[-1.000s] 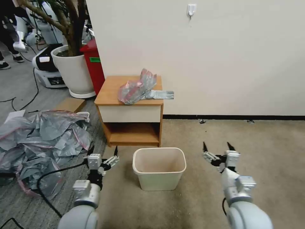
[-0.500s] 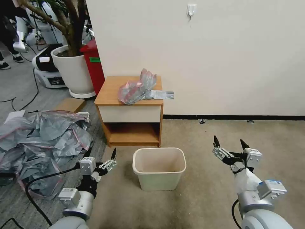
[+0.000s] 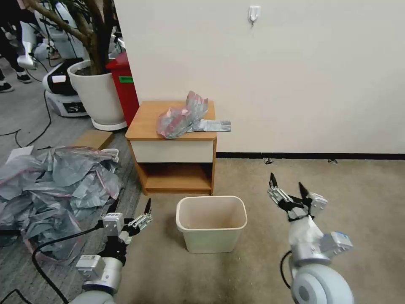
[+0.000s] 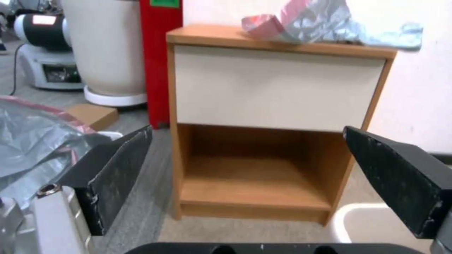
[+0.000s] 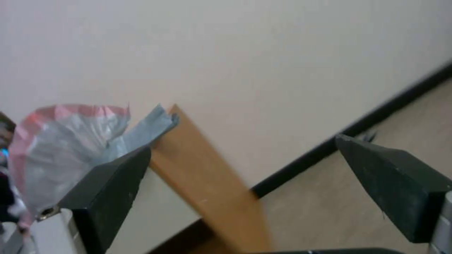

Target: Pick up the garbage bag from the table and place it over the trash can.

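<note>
Since a moment ago the right gripper (image 3: pixel 287 188) has swung inward and lifted, its fingers spread wide and holding nothing. Well ahead of it and off to its left, the garbage bag (image 3: pixel 182 117) lies crumpled on top of the table (image 3: pixel 145 124), one grey end hanging past the table's right edge. Just left of that gripper and lower, the trash can (image 3: pixel 211 230) stands on the carpet before the table. On the can's other side, the left gripper (image 3: pixel 130 207) hovers low, also wide apart, beside a heap of grey bags (image 3: pixel 50 190).
</note>
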Controlling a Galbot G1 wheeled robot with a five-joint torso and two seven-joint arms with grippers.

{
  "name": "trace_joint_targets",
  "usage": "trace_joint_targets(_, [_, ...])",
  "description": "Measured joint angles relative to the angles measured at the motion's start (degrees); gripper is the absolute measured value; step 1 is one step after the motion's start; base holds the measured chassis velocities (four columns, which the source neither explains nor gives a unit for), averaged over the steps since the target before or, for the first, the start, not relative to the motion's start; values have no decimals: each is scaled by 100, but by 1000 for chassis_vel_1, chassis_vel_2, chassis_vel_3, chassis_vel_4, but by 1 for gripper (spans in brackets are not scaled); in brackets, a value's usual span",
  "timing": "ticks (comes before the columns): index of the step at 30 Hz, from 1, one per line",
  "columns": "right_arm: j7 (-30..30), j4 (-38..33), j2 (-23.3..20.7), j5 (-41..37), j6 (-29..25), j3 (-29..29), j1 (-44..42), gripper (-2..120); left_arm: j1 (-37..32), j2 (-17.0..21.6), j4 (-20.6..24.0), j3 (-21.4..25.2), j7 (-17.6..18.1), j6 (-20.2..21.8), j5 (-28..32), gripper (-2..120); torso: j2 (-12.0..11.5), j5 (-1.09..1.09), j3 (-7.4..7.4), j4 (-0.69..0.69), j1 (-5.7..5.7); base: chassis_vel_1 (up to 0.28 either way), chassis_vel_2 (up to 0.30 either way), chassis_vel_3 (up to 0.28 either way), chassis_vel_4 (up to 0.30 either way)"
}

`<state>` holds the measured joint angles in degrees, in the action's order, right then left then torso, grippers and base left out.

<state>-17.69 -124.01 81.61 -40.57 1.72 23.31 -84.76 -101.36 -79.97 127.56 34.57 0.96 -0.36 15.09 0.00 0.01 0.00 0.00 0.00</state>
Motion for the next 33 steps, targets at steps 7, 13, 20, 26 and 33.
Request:
trace_joint_targets(7, [-612,140,-101,-2246,34,-252,816,100,8,-14,-57,-10,-4,-66,35,100,0,-1,0,-1,0,0,0,0,0])
trace_joint_targets(13, [-1021,628,37,-3937,32,-345,1728,100,-9,-43,-155,31,-10,-80,17,100,0,0,0,1,0,0,0,0,0])
trace_joint_targets(20, [-1044,2409,645,-4601,30,-474,3365,100,31,-175,-426,160,-12,-154,7,100,0,-1,1,0,0,0,0,0,0])
trace_joint_targets(26, [-940,3167,815,-4659,29,-618,3972,99,54,-273,-517,245,-12,-155,-13,100,0,-2,0,0,0,0,0,0,0])
trace_joint_targets(33, [-727,3994,908,-4636,1,-767,4503,99,54,-390,-596,398,-8,-185,-36,100,0,-1,0,0,0,0,0,0,0])
